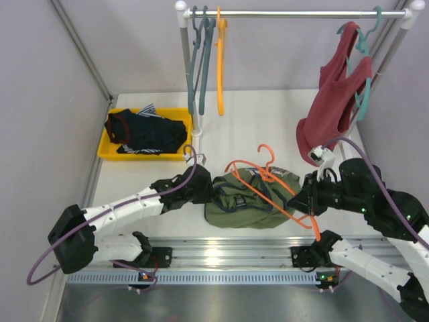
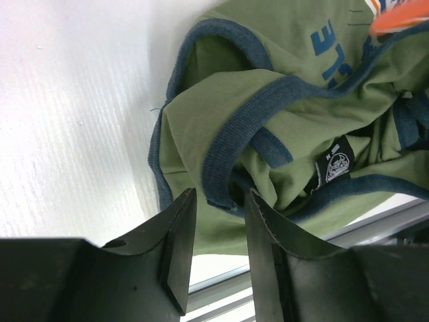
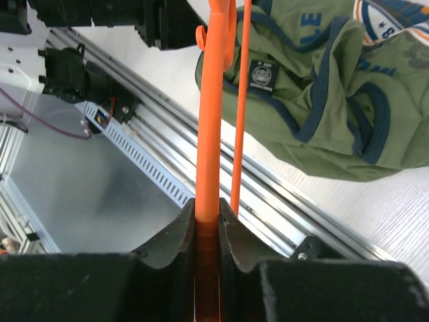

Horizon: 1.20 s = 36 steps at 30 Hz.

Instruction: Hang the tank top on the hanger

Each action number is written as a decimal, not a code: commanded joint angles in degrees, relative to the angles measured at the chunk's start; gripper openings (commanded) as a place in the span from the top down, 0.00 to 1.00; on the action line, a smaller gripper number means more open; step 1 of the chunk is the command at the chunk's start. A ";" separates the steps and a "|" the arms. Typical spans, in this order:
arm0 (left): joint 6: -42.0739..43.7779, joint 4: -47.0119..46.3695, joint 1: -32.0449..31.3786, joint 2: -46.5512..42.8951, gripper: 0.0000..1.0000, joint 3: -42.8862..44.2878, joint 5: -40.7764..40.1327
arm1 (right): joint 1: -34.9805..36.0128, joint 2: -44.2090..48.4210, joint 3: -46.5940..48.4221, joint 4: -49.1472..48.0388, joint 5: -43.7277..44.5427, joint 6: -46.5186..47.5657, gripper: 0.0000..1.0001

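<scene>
- The tank top [image 1: 241,204] lies crumpled on the tabletop [image 1: 248,127] near its front edge, between the two arms, its bulk running left to right.
- The hanger [image 3: 208,134] slants across the garment, hook toward the back of the tabletop, one long arm running down to the right.
- The right end effector [image 3: 208,211] is clamped tight on that lower end of the hanger, which leaves it straight ahead along the fingers.
- The left end effector [image 2: 218,201] sits at the garment's left edge, jaws partly apart and holding nothing. A fold of navy trim lies directly ahead at their mouth.
- The left arm is therefore nearer the fabric, and the next move appears to turn on that trim fold in front of its fingers.
- Whether that fold belongs to the neck or an armhole is hard to tell in the bunched cloth.
- Whether any part of the hanger has passed inside an opening cannot be made out.
- Behind, a dark red tank top [image 1: 332,100] hangs from the rail [image 1: 295,13].
</scene>
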<state>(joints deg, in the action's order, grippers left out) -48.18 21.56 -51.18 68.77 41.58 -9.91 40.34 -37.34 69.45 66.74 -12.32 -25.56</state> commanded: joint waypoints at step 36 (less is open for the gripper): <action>6.61 6.82 -0.33 -0.83 1.00 8.34 0.24 | -0.43 -2.65 -11.52 -7.14 -12.90 4.21 1.00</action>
<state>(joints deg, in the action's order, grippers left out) -43.62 26.26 -51.33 70.61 47.27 -10.70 40.34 -40.77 59.24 66.78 -22.98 -21.21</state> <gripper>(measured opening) 0.012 0.128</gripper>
